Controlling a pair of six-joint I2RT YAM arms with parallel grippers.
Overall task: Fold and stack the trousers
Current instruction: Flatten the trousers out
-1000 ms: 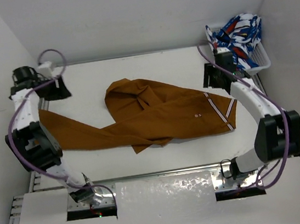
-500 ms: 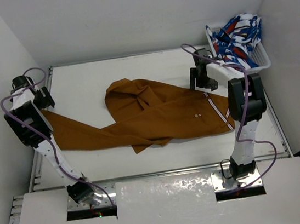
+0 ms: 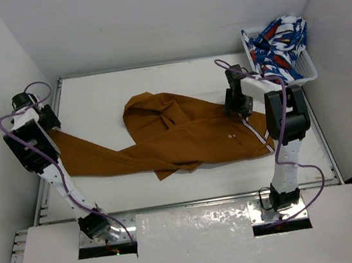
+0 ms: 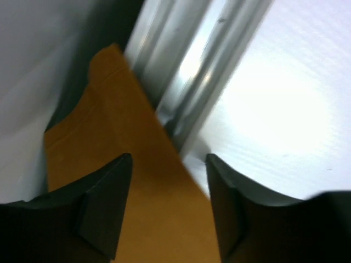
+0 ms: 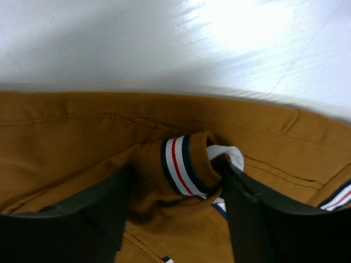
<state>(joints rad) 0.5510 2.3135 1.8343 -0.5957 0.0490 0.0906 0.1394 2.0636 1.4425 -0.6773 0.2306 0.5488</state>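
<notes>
You have the trousers (image 3: 183, 137) lying crumpled across the middle of the table (image 3: 170, 187), with one leg trailing to the left edge and the waistband to the right. Your left gripper (image 4: 167, 170) sits over the leg's end beside the metal rail (image 4: 189, 66). Its fingers are spread, with cloth lying between them. Your right gripper (image 5: 175, 175) is low on the waistband, fingers spread either side of a striped fold (image 5: 184, 164). The basket (image 3: 309, 70) of patterned clothes (image 3: 277, 40) sits at the far right corner.

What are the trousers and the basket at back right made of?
Trousers: matte woven cloth, probably cotton; soft folds, stitched seams, striped ribbon-like waistband trim. Basket: looks like white moulded plastic, slotted walls; could be coated wire, too small to tell.
</notes>
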